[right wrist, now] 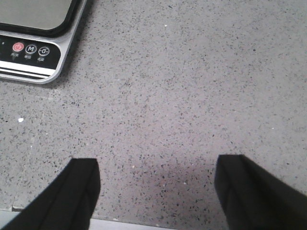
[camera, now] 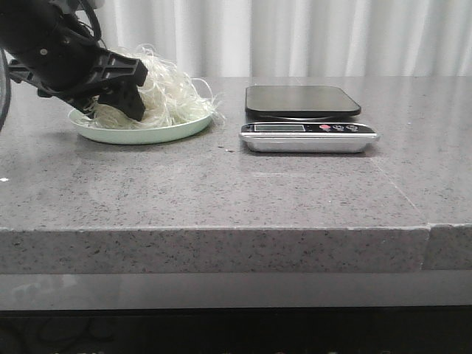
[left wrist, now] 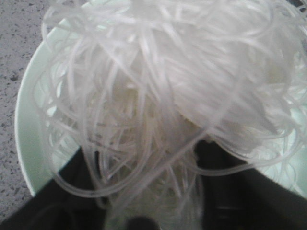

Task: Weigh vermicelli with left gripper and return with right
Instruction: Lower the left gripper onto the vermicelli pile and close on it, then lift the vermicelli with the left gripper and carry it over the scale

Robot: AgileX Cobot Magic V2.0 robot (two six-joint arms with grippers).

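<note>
Vermicelli (camera: 171, 96) fills most of the left wrist view, so close that the strands blur and little behind them can be made out; only a little of the pale green plate (left wrist: 29, 143) shows at the right edge and a crescent of it at the left, with a strip of speckled grey table (left wrist: 14, 57) beyond it. The left gripper (camera: 125, 99) has its black fingers (left wrist: 72, 191) pushed into the tangle from both sides, strands running between them; whether they are already pressing the noodles or merely standing around them cannot be told, since the tips are buried in the pile (the front view shows only the dark gripper body against the white heap). The left arm itself is cut off by the edge of the front view.

The vermicelli lies heaped on the plate at the far left of the table, stray loops hanging over the rim; the plate is well apart from the scale (camera: 306, 118), which stands to its right with nothing on its dark platform; the display is too small to read.

The right gripper (right wrist: 156, 191) does not appear in the front view; its own wrist camera shows two dark fingers (right wrist: 76, 191) spread wide with bare stone between them, holding nothing; one corner of the scale, with three round buttons (right wrist: 29, 49), is cut off by that view's edge.

Counted: one plate, one heap of noodles, one scale, two grippers.
</note>
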